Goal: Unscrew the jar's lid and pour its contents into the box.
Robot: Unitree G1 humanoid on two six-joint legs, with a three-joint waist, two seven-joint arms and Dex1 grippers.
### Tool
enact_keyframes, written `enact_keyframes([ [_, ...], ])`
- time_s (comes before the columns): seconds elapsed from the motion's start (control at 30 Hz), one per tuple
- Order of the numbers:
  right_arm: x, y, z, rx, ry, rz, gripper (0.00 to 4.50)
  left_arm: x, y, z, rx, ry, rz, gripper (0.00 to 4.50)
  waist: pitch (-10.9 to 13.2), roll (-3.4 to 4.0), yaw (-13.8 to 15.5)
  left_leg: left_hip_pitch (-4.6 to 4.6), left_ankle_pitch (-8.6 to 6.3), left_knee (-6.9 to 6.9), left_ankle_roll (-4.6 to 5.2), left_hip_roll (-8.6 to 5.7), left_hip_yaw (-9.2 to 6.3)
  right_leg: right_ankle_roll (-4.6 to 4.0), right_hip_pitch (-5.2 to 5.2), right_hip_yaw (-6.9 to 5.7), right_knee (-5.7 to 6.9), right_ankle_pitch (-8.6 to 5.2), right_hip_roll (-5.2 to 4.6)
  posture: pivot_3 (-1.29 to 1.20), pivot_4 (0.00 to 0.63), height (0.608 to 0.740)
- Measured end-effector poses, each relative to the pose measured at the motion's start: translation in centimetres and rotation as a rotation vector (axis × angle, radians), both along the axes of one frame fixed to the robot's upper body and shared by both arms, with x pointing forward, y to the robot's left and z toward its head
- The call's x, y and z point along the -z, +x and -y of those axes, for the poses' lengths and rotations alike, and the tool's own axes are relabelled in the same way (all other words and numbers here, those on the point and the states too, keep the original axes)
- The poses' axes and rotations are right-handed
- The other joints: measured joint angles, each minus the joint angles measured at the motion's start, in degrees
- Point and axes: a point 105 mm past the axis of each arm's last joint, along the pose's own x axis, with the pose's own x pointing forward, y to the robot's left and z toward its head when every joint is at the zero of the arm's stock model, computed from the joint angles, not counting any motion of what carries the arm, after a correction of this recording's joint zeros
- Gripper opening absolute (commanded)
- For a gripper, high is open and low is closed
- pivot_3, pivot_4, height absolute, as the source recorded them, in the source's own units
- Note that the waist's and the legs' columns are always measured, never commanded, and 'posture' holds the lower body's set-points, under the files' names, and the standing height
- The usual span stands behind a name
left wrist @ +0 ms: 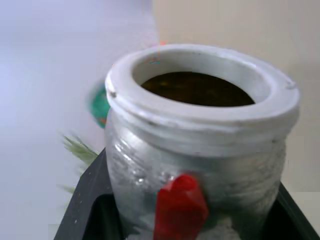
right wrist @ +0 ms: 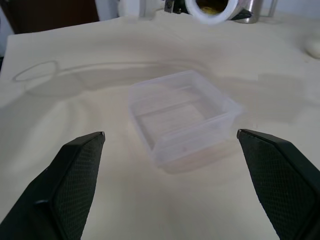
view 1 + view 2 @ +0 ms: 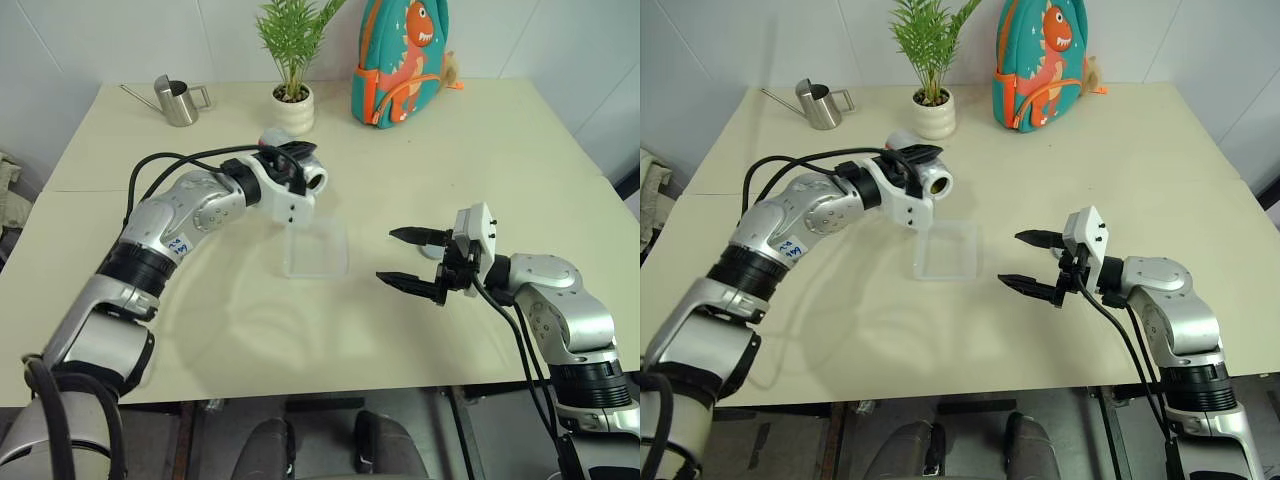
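Jar, lid off, is sitting clamped in my left gripper, tipped on its side just above the far edge of the box, mouth facing across the box. I'm seeing dark contents inside the jar. My right gripper is hovering beside the box, fingers spread wide, gripping nothing, pointing at the box.

Left arm reaches forward across body, elbow bent, wrist rolled. Left gripper points forward-right, about level, fingers clamped on jar. Right arm low, forearm angled in toward centre. Right gripper level, points left, fingers spread wide, nothing between them.
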Motion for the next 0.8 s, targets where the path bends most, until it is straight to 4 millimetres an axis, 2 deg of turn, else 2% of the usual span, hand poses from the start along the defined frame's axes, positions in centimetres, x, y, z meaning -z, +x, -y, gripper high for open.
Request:
enact_keyframes([
  [0.17,0.2,0.0,-0.1,0.030,0.024,-0.009,4.45,2.1,-0.7,-0.1,0.134,0.198,0.264,1.93,0.0,0.00,0.1,-0.07,-0.04,0.02,0.08,0.01,0.01,0.01,-0.05,0.00,0.00,0.00,0.00,0.00,0.150,0.740],
  [0.33,0.3,-0.1,-0.2,0.044,0.042,-0.021,4.45,3.7,-0.7,-0.5,0.196,0.299,0.350,1.93,0.0,0.00,0.2,-0.10,-0.07,0.10,0.17,0.02,0.00,0.04,-0.05,-0.01,0.01,0.02,-0.04,0.00,0.150,0.740],
  [0.6,0.4,-0.2,-0.4,0.046,0.063,-0.028,4.45,2.0,-1.2,0.0,0.241,0.304,0.518,1.93,0.0,-0.01,0.1,-0.11,-0.08,0.13,0.20,0.01,0.02,0.07,-0.05,-0.01,0.02,0.03,-0.09,0.00,0.150,0.740],
  [0.8,0.4,-0.2,-0.5,0.042,0.064,-0.027,4.45,1.9,-1.3,-0.9,0.234,0.320,0.495,1.93,0.0,-0.01,0.0,-0.08,-0.08,0.17,0.20,0.09,0.04,0.07,-0.05,0.00,0.11,0.03,-0.10,0.00,0.150,0.740],
])
